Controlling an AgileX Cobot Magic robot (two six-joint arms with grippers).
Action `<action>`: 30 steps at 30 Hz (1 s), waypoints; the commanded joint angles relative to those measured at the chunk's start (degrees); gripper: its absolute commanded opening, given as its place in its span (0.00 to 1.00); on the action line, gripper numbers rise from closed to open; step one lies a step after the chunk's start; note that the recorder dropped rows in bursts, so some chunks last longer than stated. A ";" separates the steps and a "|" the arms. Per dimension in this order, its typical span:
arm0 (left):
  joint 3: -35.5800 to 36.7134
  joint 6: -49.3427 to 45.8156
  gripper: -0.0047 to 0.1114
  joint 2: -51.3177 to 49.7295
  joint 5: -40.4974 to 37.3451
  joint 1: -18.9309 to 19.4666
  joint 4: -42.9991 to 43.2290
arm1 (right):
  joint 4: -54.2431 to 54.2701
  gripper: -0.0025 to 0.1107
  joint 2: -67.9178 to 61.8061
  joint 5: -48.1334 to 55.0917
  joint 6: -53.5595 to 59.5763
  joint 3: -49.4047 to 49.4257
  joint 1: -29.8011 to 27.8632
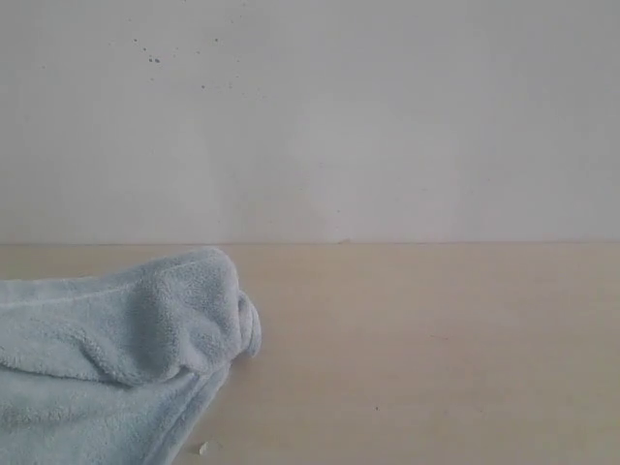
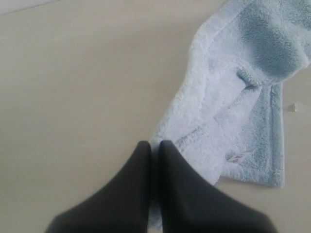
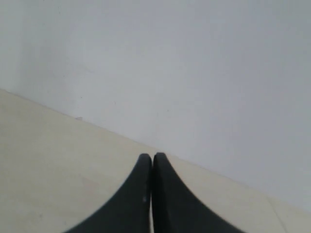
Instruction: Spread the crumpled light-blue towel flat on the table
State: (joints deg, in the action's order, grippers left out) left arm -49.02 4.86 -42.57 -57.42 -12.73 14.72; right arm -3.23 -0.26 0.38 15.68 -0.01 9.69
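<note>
Currently lying on the pale wood-look table [image 1: 436, 349], low on the left of the exterior view and running out of frame: light-blue terry towel [image 1: 107, 358], humped and folded over itself, not yet spread. Likely handling as soft, limp and light, draping from any pinch and dragging a little on the smooth top; nothing fragile. Probably offering the best hold along the hemmed border [image 2: 278, 141] or at a corner, near the small white tag [image 2: 238, 157]. Poising at the towel's near edge: left gripper [image 2: 154, 145], fingers pressed together, angling down toward the cloth; catching any of it or not, impossible to tell. Pointing toward the white wall [image 3: 194, 63] across the tabletop, no towel showing in its view: right gripper [image 3: 152, 158], fingers likewise pressed together, holding nothing.
</note>
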 commanded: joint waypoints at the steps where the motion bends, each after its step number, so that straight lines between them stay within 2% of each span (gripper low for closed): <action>1: 2.50 1.89 0.08 4.28 -2.18 0.12 -0.76 | -0.33 0.02 0.26 -8.31 0.22 0.01 0.14; 5: 2.76 2.84 0.08 8.54 -3.02 0.12 -5.33 | -0.33 0.02 0.26 -12.69 -0.81 0.01 0.14; 7: 2.76 2.84 0.08 9.90 -4.13 0.12 -6.62 | 0.04 0.02 0.26 -19.55 -10.16 0.01 0.14; 8: 2.76 2.84 0.08 10.62 -5.05 0.12 -6.99 | 0.04 0.02 0.26 -24.03 -20.71 0.01 0.14; 10: 2.76 2.67 0.08 11.11 -6.62 0.12 -6.99 | 0.04 0.02 0.26 -30.50 -32.99 0.01 0.14; 14: 2.76 1.94 0.08 11.73 -8.31 0.12 -6.99 | 2.35 0.02 0.26 -40.16 -38.99 0.01 0.14; 16: 2.76 1.79 0.08 12.06 -8.46 0.12 -6.99 | 2.67 0.02 0.26 -38.21 -48.12 0.01 0.14; 18: 2.76 1.52 0.08 12.19 -8.62 0.12 -6.88 | 2.53 0.02 0.26 -31.81 -55.10 -0.14 0.14; 22: 2.76 1.52 0.08 12.19 -9.03 0.12 -6.88 | -0.64 0.02 0.26 -19.23 -63.33 -2.88 0.14; 25: 2.76 -0.03 0.08 12.19 -9.03 0.12 -7.89 | -16.70 0.02 -3.72 -12.99 -74.26 -6.90 0.83; 26: 2.76 -0.33 0.08 12.19 -8.91 0.12 -8.66 | -26.02 0.02 -6.73 -12.50 -80.78 -8.50 1.82; 30: 2.76 -2.58 0.08 12.08 -8.00 0.12 -12.26 | -54.43 0.02 -24.88 -18.51 -95.61 -16.16 6.77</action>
State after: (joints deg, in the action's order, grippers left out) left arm -46.39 4.01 -30.83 -66.31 -12.73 5.08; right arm -37.02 -14.11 -14.35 -70.17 -11.23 13.48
